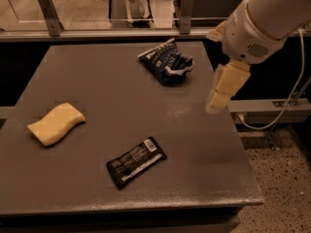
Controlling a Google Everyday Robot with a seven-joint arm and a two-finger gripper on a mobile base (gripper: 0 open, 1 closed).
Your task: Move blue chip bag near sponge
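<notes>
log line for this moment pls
stage: pre-grasp | blue chip bag: far side, untouched | sponge: left side | gripper: by table right edge, clear of bag

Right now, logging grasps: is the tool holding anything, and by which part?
Nothing held: the tool hangs empty, right of the blue chip bag, not touching it.
</notes>
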